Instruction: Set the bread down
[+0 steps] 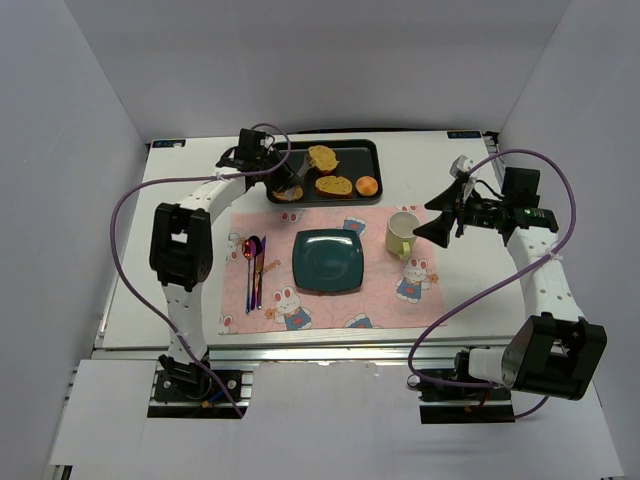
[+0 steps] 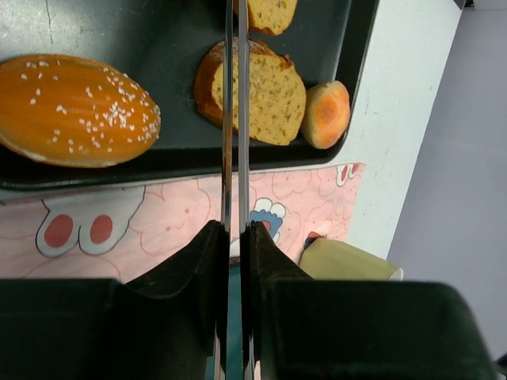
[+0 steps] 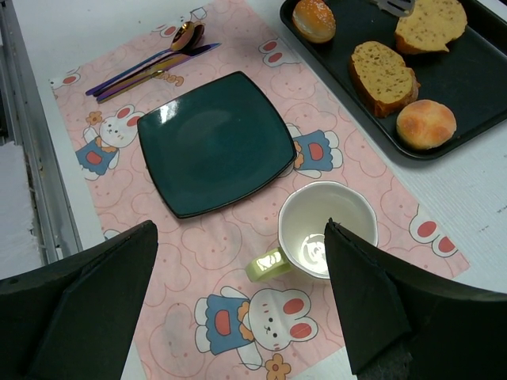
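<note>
Two toasted bread slices lie in the black tray (image 1: 352,150): one at the back (image 1: 322,158), one nearer (image 1: 334,185). They also show in the left wrist view (image 2: 261,95) and the right wrist view (image 3: 384,77). My left gripper (image 1: 285,180) hovers over the tray's left end, shut on thin metal tongs (image 2: 228,119) whose blades lie close together and reach across the nearer slice toward the back slice (image 2: 269,14). My right gripper (image 1: 440,215) is open and empty above the mat beside the mug, seen in the right wrist view (image 3: 240,237).
Two buns sit in the tray, one at the right (image 1: 368,186) and one at the left (image 1: 290,192). A dark green square plate (image 1: 328,260) lies on the pink bunny mat (image 1: 270,300). A green mug (image 1: 402,235) stands right of the plate, cutlery (image 1: 254,262) left of it.
</note>
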Controlling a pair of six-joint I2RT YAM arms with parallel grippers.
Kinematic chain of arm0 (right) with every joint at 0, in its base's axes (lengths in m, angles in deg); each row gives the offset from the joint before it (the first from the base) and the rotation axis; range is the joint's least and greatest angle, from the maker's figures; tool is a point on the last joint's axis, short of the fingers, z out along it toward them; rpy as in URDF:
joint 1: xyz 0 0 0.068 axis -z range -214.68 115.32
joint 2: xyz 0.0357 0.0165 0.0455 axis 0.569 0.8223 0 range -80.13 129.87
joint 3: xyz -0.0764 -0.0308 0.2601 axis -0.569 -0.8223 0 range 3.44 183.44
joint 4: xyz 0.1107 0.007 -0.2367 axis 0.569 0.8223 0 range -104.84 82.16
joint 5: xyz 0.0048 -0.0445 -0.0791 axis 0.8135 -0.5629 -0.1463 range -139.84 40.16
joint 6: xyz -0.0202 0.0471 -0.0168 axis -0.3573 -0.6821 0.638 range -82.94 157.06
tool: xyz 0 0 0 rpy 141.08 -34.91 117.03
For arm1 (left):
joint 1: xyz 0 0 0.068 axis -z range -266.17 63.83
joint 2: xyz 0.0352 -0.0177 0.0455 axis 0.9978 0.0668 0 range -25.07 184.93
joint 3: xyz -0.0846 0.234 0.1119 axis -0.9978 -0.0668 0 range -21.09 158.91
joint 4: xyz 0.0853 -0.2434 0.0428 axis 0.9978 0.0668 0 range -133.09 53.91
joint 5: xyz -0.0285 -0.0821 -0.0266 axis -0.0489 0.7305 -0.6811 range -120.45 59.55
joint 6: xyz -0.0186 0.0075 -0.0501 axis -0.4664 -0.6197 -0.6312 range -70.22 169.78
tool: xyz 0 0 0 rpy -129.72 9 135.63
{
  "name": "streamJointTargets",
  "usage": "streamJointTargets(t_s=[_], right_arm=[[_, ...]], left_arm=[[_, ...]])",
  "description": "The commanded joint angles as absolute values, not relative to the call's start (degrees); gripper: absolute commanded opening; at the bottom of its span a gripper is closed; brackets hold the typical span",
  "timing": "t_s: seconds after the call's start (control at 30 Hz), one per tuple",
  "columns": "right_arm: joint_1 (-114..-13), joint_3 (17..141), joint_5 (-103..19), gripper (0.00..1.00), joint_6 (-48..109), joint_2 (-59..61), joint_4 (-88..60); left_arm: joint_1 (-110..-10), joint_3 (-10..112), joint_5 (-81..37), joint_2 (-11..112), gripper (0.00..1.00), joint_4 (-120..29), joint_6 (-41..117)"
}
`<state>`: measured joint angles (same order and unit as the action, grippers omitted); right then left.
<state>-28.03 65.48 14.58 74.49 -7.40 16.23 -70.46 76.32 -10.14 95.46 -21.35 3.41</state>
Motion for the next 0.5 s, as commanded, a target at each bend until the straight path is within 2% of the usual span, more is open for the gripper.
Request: streamJointTargets(t_s=[0.0, 0.3, 0.47], right_arm=[[-27.56, 65.67, 16.52, 0.89, 75.90, -9.11, 17.76], [-27.47, 66.02, 16.69, 0.89, 76.43, -9.20, 18.56], [-27.39, 66.46, 16.43, 0.89, 77.22, -9.20, 19.35]], left_arm=[[-70.79, 74.46, -9.62, 86.21, 0.03, -25.15, 4.43], [-71.40, 61.45, -6.64, 71.71, 0.00, -29.90, 5.22], [-71.23, 46.87, -0.85, 62.13, 0.00, -29.64, 5.40]])
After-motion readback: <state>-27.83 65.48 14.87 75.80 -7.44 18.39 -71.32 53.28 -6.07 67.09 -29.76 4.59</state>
